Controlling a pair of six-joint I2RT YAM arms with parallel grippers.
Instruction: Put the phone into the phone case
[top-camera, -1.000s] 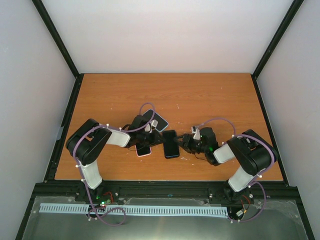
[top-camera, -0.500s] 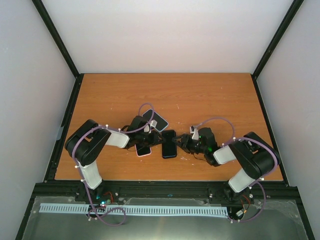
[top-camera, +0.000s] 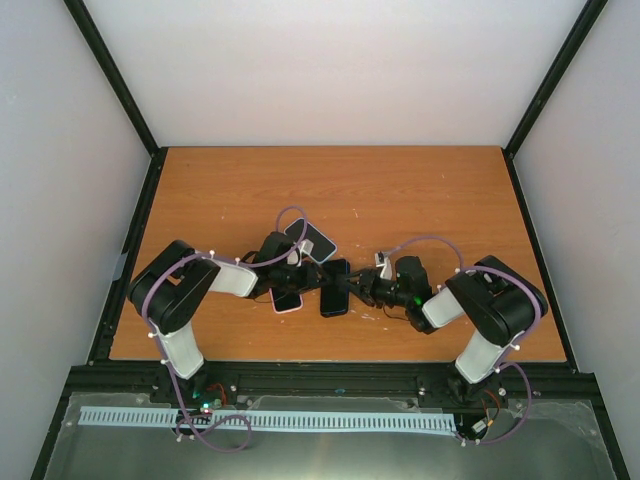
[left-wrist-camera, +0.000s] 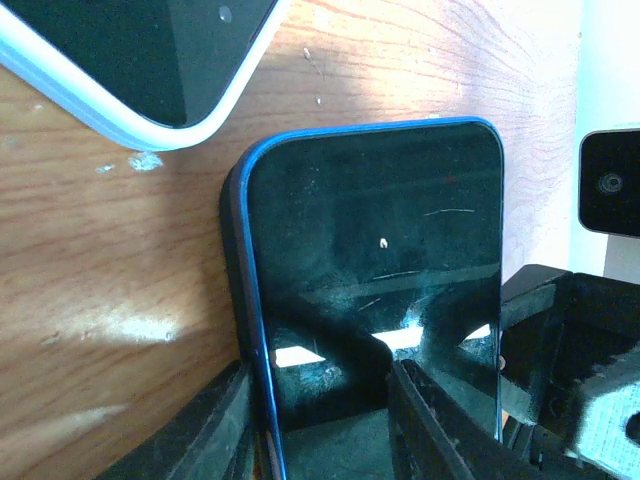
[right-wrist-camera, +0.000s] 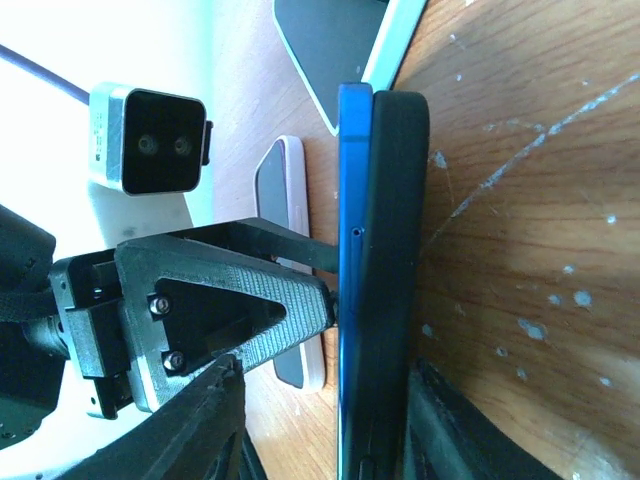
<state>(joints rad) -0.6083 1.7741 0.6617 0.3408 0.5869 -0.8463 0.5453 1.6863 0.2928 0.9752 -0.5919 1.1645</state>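
Phone (right-wrist-camera: 352, 260): blue-edged, laid flat so it presses into the case.
Phone case (right-wrist-camera: 392, 270): black, flush against phone's back.
Right tool (top-camera: 358, 288): closing around phone and case.
Left tool (top-camera: 306, 283): parted, bracing phone's screen side.
Tabletop (top-camera: 420, 195): carries two spare phones nearby.

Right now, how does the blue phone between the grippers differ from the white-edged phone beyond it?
The blue phone has a blue rim; the white-edged phone has a white one. The blue phone sits between both grippers against a black case; the white-edged phone lies on the table, ungripped. Both have dark glossy screens.

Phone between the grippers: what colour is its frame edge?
Blue. The phone shows its blue edge against the black case best in the right wrist view.
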